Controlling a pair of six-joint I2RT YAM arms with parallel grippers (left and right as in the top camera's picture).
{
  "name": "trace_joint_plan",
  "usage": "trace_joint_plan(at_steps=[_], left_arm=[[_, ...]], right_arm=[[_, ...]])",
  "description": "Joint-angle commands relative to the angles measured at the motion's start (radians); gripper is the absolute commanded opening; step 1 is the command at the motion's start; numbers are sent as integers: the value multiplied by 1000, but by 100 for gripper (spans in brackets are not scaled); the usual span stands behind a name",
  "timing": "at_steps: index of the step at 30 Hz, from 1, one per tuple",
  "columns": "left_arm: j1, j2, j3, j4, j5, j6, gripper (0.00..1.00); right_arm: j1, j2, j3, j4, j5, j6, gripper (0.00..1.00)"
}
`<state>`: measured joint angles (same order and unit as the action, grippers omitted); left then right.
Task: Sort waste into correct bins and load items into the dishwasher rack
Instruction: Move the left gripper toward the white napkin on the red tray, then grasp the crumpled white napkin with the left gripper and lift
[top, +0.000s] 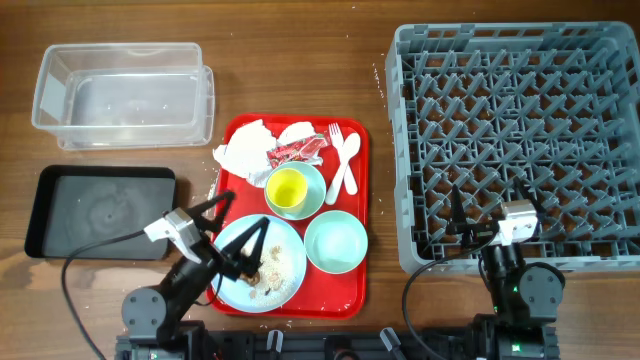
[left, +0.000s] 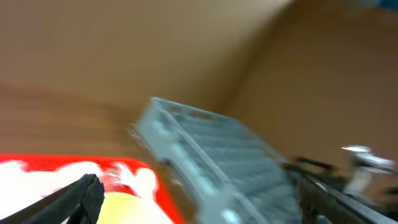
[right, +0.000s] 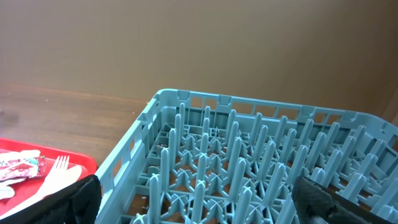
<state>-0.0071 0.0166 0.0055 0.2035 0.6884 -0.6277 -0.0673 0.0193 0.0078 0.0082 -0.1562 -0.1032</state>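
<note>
Large round light blue plate (top: 285, 262), bearing white rice with brown scraps (top: 262, 278), lies front-left on the red serving tray (top: 350, 290), partly under the left gripper (top: 248, 208), which is spread wide and empty. A shallow pinch on the rim could let the plate tip, spilling rice onto the tray.

The rack (top: 515, 140) was set at the worktop's (top: 300, 60) right, the tub (top: 122, 95) at back left, the shallow tray (top: 100, 212) before it. Between them the serving tray (top: 345, 295) was laid, carrying plate (top: 288, 262), bowl (top: 336, 242) and cup (top: 288, 188).

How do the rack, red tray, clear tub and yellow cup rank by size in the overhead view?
Largest to smallest:
1. rack
2. red tray
3. clear tub
4. yellow cup
The gaps are plain; no two look alike.
</note>
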Motion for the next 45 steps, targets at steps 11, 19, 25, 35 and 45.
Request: trace_joint_plan(at_steps=[11, 19, 25, 35, 45], left_arm=[[34, 457, 730, -783, -419, 209, 99], [27, 1032, 1242, -1192, -321, 269, 99], [-79, 1392, 1519, -1477, -795, -32, 100], [-119, 1751, 1537, -1331, -543, -36, 96], [-227, 1984, 1537, -1174, -660, -224, 72]], right_arm=[[-5, -5, -3, 3, 6, -10, 100], [-5, -5, -3, 3, 6, -10, 100], [-5, -5, -3, 3, 6, -10, 100], [-5, -5, -3, 3, 6, -10, 100], [-5, -5, -3, 3, 6, -10, 100]])
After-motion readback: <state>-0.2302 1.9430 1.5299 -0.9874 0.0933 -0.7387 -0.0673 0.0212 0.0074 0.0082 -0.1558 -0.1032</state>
